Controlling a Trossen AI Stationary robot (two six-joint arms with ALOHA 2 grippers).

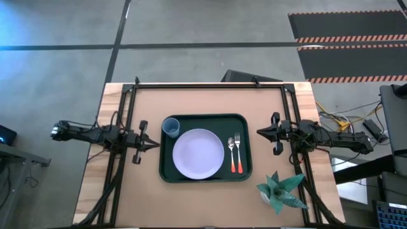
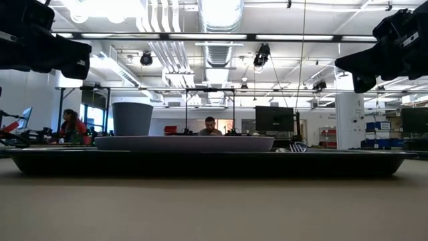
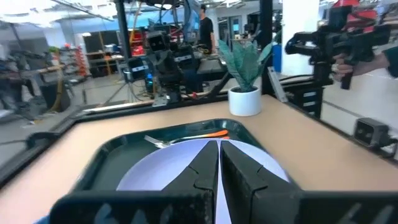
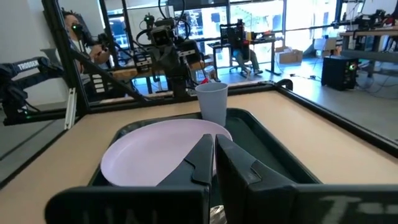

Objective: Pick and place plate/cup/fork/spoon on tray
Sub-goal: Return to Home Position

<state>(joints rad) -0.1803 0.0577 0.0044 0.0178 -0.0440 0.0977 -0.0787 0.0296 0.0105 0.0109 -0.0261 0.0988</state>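
Left gripper and right gripper level and facing each other, fingers together on both.

The table bears the dark green tray and a potted plant.

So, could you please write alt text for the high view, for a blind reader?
A green tray holds a pale plate, a blue cup beside it, and a spoon and fork side by side. The left hand and right hand flank the tray, shut and empty.

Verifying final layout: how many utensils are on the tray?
2, both on the tray: the spoon beside the plate, the fork on the spoon's far side from the plate. None appear hidden.
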